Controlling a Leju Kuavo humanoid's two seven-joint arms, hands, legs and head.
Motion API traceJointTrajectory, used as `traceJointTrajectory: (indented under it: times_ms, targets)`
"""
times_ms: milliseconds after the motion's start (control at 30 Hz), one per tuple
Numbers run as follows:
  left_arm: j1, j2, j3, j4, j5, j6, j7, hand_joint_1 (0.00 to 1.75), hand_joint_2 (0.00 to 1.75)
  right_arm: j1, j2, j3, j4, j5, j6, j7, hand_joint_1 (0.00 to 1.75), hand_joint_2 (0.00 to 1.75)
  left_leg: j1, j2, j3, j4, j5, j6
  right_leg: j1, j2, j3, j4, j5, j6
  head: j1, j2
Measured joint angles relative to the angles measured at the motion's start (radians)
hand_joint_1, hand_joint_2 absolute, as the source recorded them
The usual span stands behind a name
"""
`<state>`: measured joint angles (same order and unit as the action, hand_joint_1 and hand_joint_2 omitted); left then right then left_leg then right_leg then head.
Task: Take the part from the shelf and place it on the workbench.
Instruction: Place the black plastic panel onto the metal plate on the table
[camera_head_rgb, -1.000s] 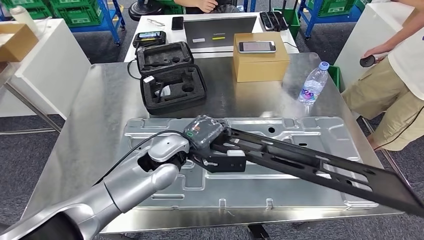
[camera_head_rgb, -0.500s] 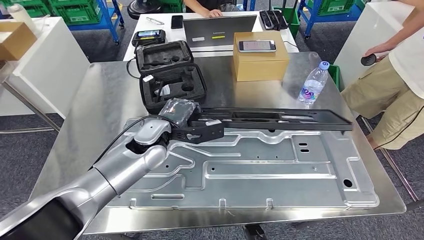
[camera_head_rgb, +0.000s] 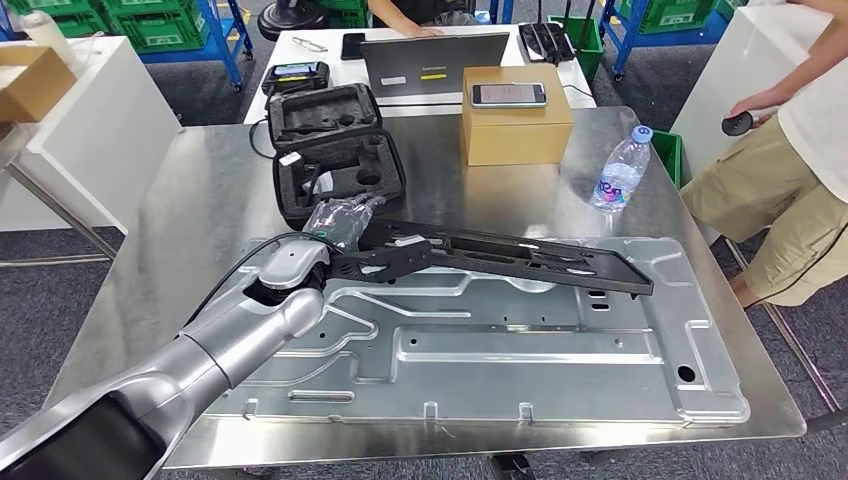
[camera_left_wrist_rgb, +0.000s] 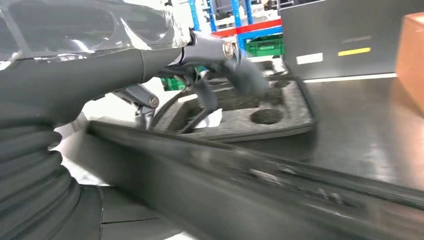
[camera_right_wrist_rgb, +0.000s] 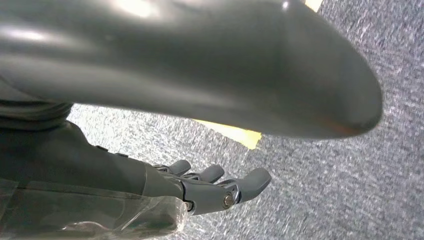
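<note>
The left hand (camera_head_rgb: 340, 225), wrapped in clear film, has its fingers open, off one end of the long black part (camera_head_rgb: 500, 256), which is tipping down out of the hand low over the steel table (camera_head_rgb: 200, 200). The hand is right at the end nearest the black foam case (camera_head_rgb: 335, 150), so the whole length reaches out beyond the hand; that looks deliberate, as it lets the far end come down onto the table first while the hand stays clear. The part's long axis runs nearly level across the table, from the foam case side toward the side where the water bottle (camera_head_rgb: 615, 170) stands, with the far end pointing that way and dipping slightly. It lies over the far edge of the big pressed metal sheet (camera_head_rgb: 520, 350) that covers much of the table; whether the far tip already touches the sheet I cannot tell. In the left wrist view the part crosses the frame as a dark blurred bar with the foam case behind it.

The right hand (camera_right_wrist_rgb: 215, 187) hangs by the robot's side over grey carpet, holding nothing, its fingers only loosely bent. A person in khaki shorts (camera_head_rgb: 790, 200) stands on the bottle side of the table.
</note>
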<state>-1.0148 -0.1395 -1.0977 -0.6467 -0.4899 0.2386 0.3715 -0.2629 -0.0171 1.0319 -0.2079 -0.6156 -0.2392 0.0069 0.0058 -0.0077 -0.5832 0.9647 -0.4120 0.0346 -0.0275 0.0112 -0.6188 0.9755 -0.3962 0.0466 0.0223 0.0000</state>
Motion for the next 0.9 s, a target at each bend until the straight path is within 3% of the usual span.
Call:
traceJointTrajectory:
  times_ms: [67, 133, 200, 233, 267, 333, 400, 533, 600, 667, 700, 733, 767, 833, 900]
  targets:
    - [0.000, 0.002, 0.003, 0.002, 0.003, 0.003, -0.007, 0.00, 0.00, -0.001, 0.000, 0.000, 0.000, 0.003, 0.000, 0.000, 0.00, 0.00, 0.003, 0.001, -0.029, 0.065, -0.039, -0.007, 0.000, 0.000, 0.001, -0.001, 0.002, -0.011, -0.002, 0.000]
    - [0.002, 0.002, 0.006, 0.002, 0.006, 0.002, -0.013, 0.00, 0.00, -0.002, 0.000, 0.000, 0.000, 0.006, 0.000, 0.000, 0.00, 0.00, 0.004, 0.002, -0.096, 0.206, -0.105, -0.012, 0.004, 0.000, 0.001, -0.001, 0.001, -0.015, -0.004, 0.000]
    - [0.006, 0.003, 0.007, 0.003, 0.008, -0.001, -0.019, 0.00, 0.00, -0.001, 0.000, 0.000, 0.000, 0.007, 0.000, 0.000, 0.00, 0.00, 0.003, 0.002, -0.148, 0.305, -0.132, -0.011, 0.008, 0.000, 0.001, -0.001, 0.000, -0.017, -0.005, 0.000]
    - [0.008, 0.003, 0.008, 0.004, 0.008, -0.002, -0.022, 0.00, 0.00, -0.001, 0.000, 0.000, 0.000, 0.007, 0.000, 0.000, 0.00, 0.00, 0.001, 0.002, -0.147, 0.298, -0.118, -0.007, 0.011, 0.000, 0.002, -0.001, -0.001, -0.018, -0.005, 0.000]
    - [0.009, 0.003, 0.008, 0.005, 0.008, -0.002, -0.025, 0.00, 0.00, -0.001, 0.000, 0.000, 0.000, 0.008, 0.000, 0.000, 0.00, 0.00, -0.001, 0.002, -0.126, 0.248, -0.088, -0.001, 0.013, 0.000, 0.003, -0.001, -0.001, -0.018, -0.005, 0.000]
    - [0.007, 0.003, 0.010, 0.005, 0.008, -0.002, -0.030, 0.00, 0.00, -0.003, 0.001, 0.000, 0.000, 0.008, 0.000, 0.000, 0.00, 0.00, -0.010, 0.002, -0.054, 0.097, -0.021, 0.016, 0.016, 0.001, 0.006, -0.001, -0.002, -0.016, -0.005, 0.000]
    - [0.005, 0.003, 0.012, 0.005, 0.011, -0.001, -0.036, 0.00, 0.00, -0.004, 0.002, 0.000, 0.000, 0.008, 0.000, 0.000, 0.00, 0.00, -0.020, 0.003, -0.014, 0.011, 0.009, 0.027, 0.016, 0.000, 0.006, -0.003, -0.002, -0.012, -0.005, 0.000]
    - [0.007, 0.002, 0.020, 0.005, 0.042, 0.012, -0.076, 0.00, 0.00, -0.003, 0.003, 0.001, 0.000, 0.009, 0.000, 0.001, 0.00, 0.00, -0.020, 0.003, -0.003, -0.011, 0.017, 0.038, 0.012, -0.003, 0.003, 0.006, -0.012, 0.007, -0.005, 0.000]
    - [0.011, 0.000, 0.026, 0.004, 0.069, 0.029, -0.111, 0.00, 0.00, -0.002, 0.002, 0.001, 0.000, 0.009, 0.000, 0.000, 0.00, 0.00, -0.016, 0.004, 0.005, -0.019, 0.023, 0.045, 0.014, -0.005, -0.034, 0.093, -0.061, 0.012, -0.002, 0.000]
    - [0.023, 0.000, 0.033, 0.003, 0.102, 0.042, -0.147, 0.00, 0.00, 0.001, 0.002, 0.001, 0.000, 0.009, 0.000, 0.000, 0.00, 0.00, -0.018, 0.004, 0.007, -0.020, 0.023, 0.049, 0.015, -0.005, -0.100, 0.229, -0.117, 0.015, -0.001, 0.000]
    - [0.033, 0.000, 0.037, 0.000, 0.123, 0.042, -0.168, 0.00, 0.00, 0.004, 0.001, 0.001, 0.000, 0.009, 0.000, 0.000, 0.00, 0.00, -0.019, 0.004, 0.008, -0.019, 0.023, 0.049, 0.015, -0.005, -0.122, 0.272, -0.127, 0.015, -0.001, 0.000]
    - [0.044, 0.000, 0.041, -0.004, 0.146, 0.040, -0.191, 0.00, 0.00, 0.006, 0.001, 0.001, 0.000, 0.009, 0.000, 0.000, 0.00, 0.00, -0.019, 0.003, 0.008, -0.019, 0.022, 0.050, 0.015, -0.005, -0.126, 0.276, -0.118, 0.015, 0.000, 0.000]
    - [0.054, 0.000, 0.046, -0.010, 0.168, 0.038, -0.215, 0.00, 0.00, 0.008, 0.000, 0.001, 0.000, 0.009, 0.000, 0.000, 0.00, 0.00, -0.019, 0.002, 0.009, -0.019, 0.022, 0.050, 0.015, -0.005, -0.109, 0.240, -0.092, 0.014, 0.000, 0.000]
    - [0.065, 0.000, 0.053, -0.027, 0.204, 0.035, -0.253, 0.00, 0.00, 0.007, -0.002, 0.001, 0.000, 0.009, 0.000, -0.001, 0.00, 0.00, -0.021, 0.000, 0.009, -0.016, 0.019, 0.047, 0.016, -0.006, -0.037, 0.093, -0.027, 0.010, 0.000, 0.000]
    - [0.070, 0.001, 0.061, -0.047, 0.230, 0.035, -0.274, 0.00, 0.00, 0.007, -0.003, 0.001, 0.000, 0.009, 0.000, -0.002, 0.00, 0.00, -0.026, -0.001, 0.007, -0.013, 0.016, 0.042, 0.018, -0.008, 0.012, -0.005, 0.003, 0.003, 0.000, 0.000]
